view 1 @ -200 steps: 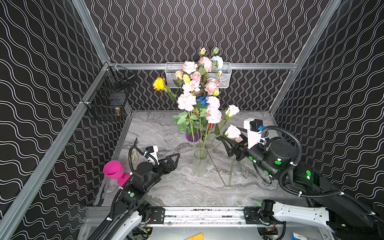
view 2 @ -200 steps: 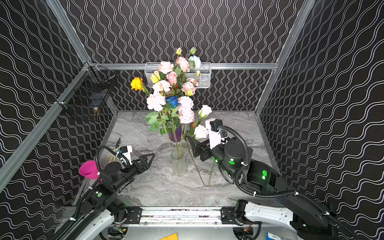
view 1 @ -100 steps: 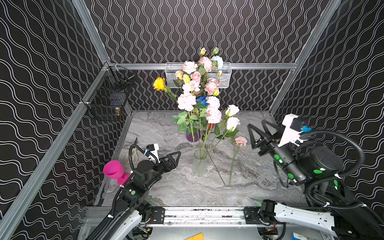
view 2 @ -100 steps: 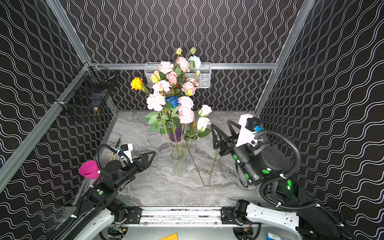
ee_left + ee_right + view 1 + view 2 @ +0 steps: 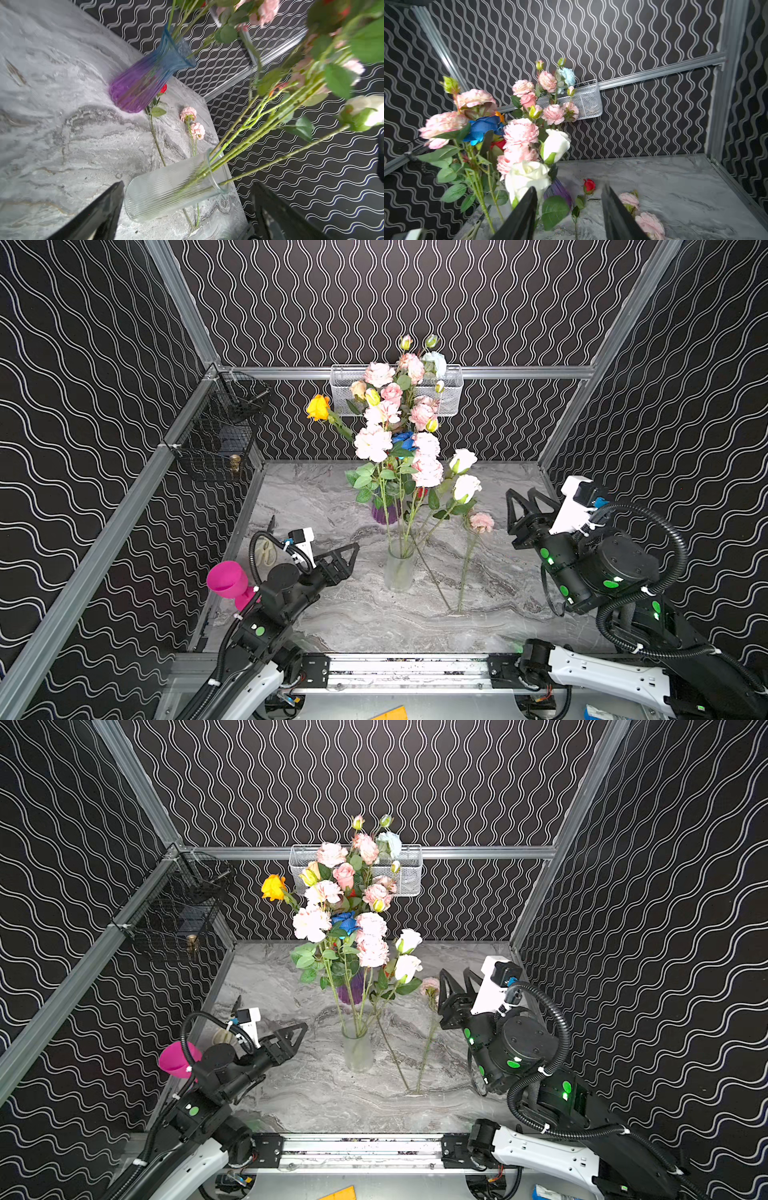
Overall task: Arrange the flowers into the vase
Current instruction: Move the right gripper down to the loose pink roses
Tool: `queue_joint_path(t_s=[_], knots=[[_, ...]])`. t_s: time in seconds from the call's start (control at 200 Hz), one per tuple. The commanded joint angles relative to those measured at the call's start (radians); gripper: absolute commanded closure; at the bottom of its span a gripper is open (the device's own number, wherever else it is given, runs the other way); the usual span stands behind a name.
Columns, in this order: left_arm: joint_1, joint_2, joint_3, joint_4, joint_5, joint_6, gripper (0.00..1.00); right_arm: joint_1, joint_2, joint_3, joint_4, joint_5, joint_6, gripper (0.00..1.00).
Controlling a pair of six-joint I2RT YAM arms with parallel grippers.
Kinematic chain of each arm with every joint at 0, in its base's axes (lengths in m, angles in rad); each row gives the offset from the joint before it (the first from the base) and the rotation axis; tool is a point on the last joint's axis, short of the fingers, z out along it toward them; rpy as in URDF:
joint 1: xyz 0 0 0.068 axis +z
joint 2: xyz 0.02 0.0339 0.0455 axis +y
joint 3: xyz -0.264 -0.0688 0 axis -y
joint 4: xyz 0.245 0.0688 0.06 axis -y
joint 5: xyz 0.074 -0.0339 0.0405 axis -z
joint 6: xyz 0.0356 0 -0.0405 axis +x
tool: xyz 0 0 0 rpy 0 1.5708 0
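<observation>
While flowers [image 5: 395, 435] crowd the clear vase [image 5: 400, 570] on the table [image 5: 374, 622] | left end effector [image 5: 352, 558] spread wide nearby | right end effector [image 5: 521, 494] parted, empty, well apart.

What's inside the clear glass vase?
Green flower stems stand inside the clear vase, with white roses leaning out above. Its ribbed glass blurs the stem ends at the bottom.
</observation>
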Motion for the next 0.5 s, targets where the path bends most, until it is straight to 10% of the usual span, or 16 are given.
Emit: queue_joint_path(t_s=[0.0,0.305,0.495], knots=[[0.002,-0.015,0.039,-0.106,-0.044,0.064,0.02,-0.033,0.008,-0.026,-0.085,0.022,0.104,0.56],[0.001,-0.005,0.061,-0.187,-0.042,0.075,0.01,-0.445,-0.008,-0.126,-0.117,-0.271,0.253,0.73],[0.001,0.009,0.050,-0.193,-0.024,0.079,0.01,-0.808,0.053,-0.276,-0.019,-0.662,0.389,0.73]])
